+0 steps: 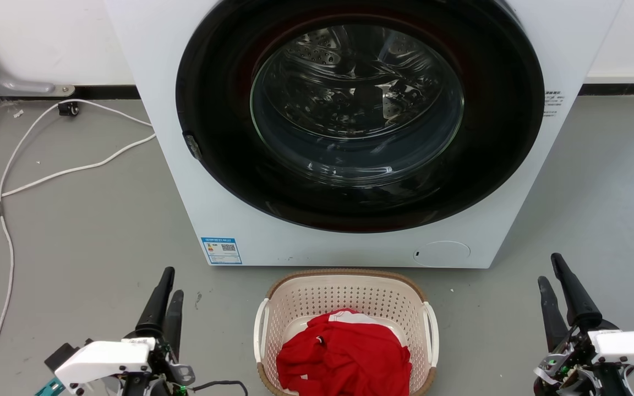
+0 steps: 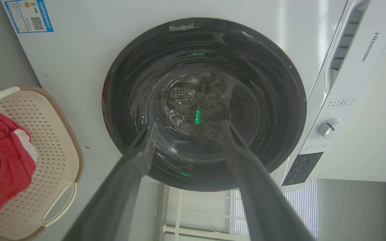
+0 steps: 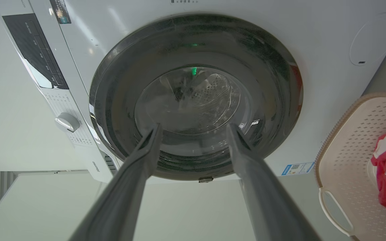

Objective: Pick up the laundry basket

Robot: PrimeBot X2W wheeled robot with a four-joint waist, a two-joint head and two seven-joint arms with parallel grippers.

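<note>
Laundry basket sits on the grey floor, just in front of the washing machine. A narrow strip of floor separates its back rim from the machine's base. Its near edge is cut off by the bottom of the head view. A red garment is heaped inside. White loop handles face outward, left handle and right handle.

Bare floor lies on both sides of the basket, wider on the left. A white cable trails far left, well apart from the basket.

Left gripper is low at left and right gripper low at right, the basket between them. In the wrist views both sets of jaws stand apart, holding and touching nothing, fingers pointing toward the round glass door.
</note>
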